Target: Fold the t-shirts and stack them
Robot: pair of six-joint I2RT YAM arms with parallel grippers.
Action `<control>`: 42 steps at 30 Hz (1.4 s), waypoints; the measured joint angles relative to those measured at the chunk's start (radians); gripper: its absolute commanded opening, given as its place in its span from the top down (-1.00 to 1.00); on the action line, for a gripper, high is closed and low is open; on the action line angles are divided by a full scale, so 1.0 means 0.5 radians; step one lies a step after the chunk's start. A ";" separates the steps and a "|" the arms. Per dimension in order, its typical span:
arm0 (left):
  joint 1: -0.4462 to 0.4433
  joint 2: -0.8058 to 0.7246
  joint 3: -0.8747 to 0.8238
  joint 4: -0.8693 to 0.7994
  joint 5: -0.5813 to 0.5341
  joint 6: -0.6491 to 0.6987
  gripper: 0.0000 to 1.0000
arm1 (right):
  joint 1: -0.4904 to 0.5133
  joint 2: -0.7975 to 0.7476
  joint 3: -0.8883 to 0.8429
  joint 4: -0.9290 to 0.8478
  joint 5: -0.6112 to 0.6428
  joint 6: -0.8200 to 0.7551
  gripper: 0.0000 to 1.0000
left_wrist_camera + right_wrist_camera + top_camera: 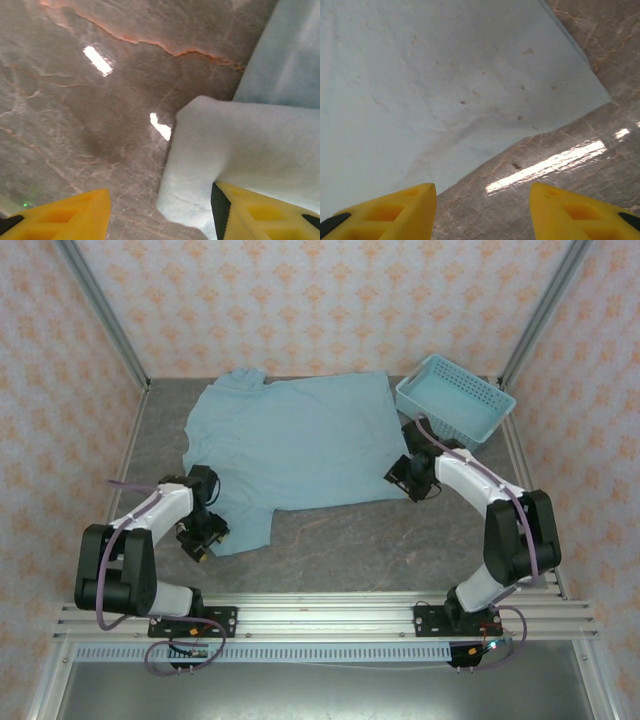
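T-shirt (300, 445) is lying flat on the table (400, 540) overhead, left gripper (203, 535) at its sleeve, right gripper (400, 475) at its hem; left wrist fingers (265, 215) are gaping over the sleeve corner; right wrist fingers (395, 212) are gaping above the hem; limp, light cloth, probably pinching best at corners

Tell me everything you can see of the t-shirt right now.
The t-shirt is light teal-blue cloth, spread flat and nearly smooth on the grey marbled table, with a plain face up. One short sleeve lies by the open left claw; a hem corner lies ahead of the open right claw.
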 measured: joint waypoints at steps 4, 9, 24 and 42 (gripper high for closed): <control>-0.043 0.072 -0.016 0.140 0.025 -0.048 0.43 | -0.026 -0.047 -0.037 0.008 0.010 0.002 -0.03; -0.092 0.041 -0.007 0.204 0.008 -0.099 1.00 | -0.095 -0.120 -0.138 0.005 0.095 0.038 -0.03; -0.101 -0.555 -0.159 -0.030 -0.060 -0.246 1.00 | -0.225 0.136 -0.168 0.099 0.157 0.354 0.20; -0.101 -0.682 -0.198 -0.123 -0.051 -0.298 1.00 | -0.215 -0.126 -0.445 0.151 0.065 0.607 0.09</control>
